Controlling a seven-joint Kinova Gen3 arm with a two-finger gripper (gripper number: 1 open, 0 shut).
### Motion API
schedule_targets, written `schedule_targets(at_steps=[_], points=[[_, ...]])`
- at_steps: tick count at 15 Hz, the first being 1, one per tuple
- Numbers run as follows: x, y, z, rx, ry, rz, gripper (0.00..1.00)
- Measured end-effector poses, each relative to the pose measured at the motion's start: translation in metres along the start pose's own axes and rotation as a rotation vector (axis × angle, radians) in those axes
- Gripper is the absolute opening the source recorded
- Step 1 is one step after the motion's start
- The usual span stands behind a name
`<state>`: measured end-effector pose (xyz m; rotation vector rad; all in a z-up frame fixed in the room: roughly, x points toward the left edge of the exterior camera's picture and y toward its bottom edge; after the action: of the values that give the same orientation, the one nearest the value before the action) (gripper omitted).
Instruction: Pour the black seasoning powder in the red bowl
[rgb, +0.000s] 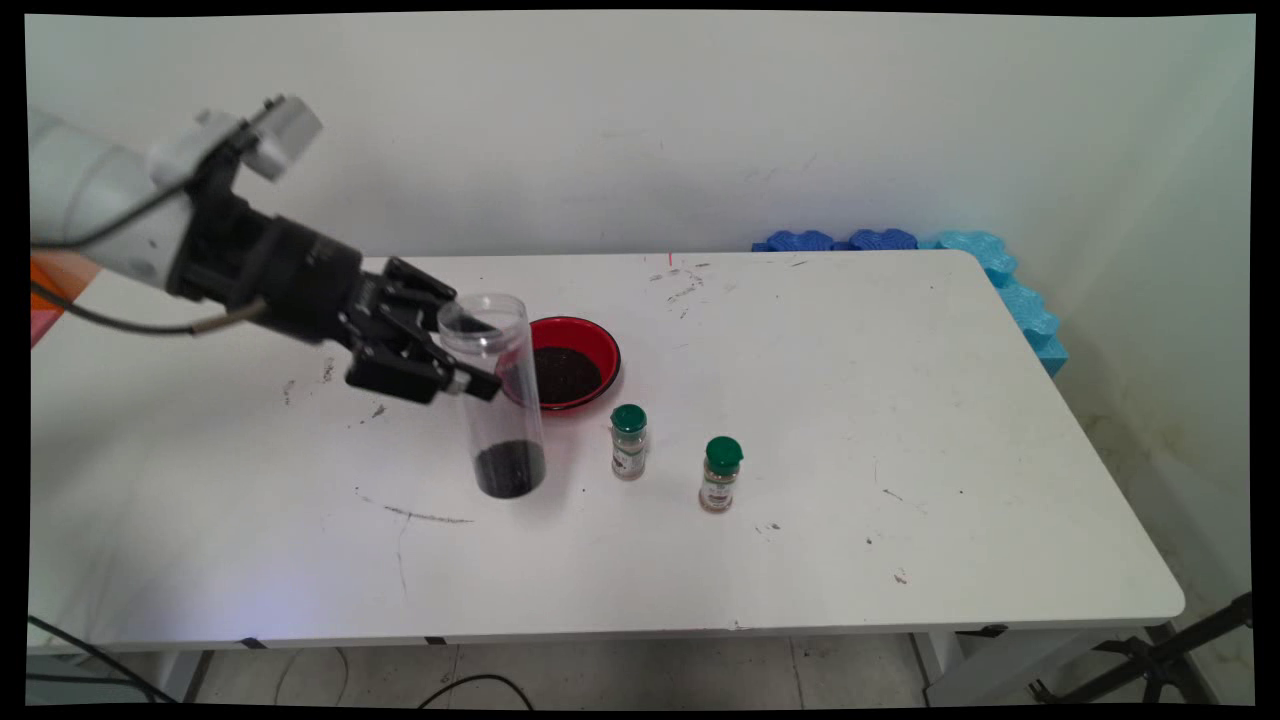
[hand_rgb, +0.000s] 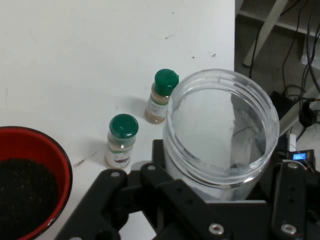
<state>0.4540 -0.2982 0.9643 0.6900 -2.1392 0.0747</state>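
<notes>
Jar (rgb: 495, 395) pinched by gripper (rgb: 470, 352) over scuffed white table (rgb: 900, 420).
Bowl (rgb: 570, 362) and two spice bottles (rgb: 628, 441) seen mid-table; blue foam (rgb: 1000, 275) stacked at far right corner by wall.

Clear open jar (hand_rgb: 220, 130) clamped in black gripper (hand_rgb: 200, 200), 2 green-capped spice bottles (hand_rgb: 121, 141) beside red bowl (hand_rgb: 50, 150)

jar (rgb: 497, 400) held above table (rgb: 900, 450), bowl (rgb: 570, 362) behind it, two spice bottles (rgb: 628, 441) right
</notes>
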Motion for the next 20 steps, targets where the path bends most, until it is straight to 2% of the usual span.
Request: schedule_targets(at_steps=[7,12,14,16,20], points=[[0.039,-0.017,-0.032,0.019,-0.019,-0.060,0.00],[0.055,-0.027,-0.033,0.019,-0.044,-0.090,0.00],[0.059,-0.032,-0.028,0.004,-0.050,-0.112,0.00],[0.062,-0.037,-0.022,-0.013,-0.056,-0.158,0.00],[0.061,-0.049,-0.007,-0.037,-0.091,-0.317,0.00]])
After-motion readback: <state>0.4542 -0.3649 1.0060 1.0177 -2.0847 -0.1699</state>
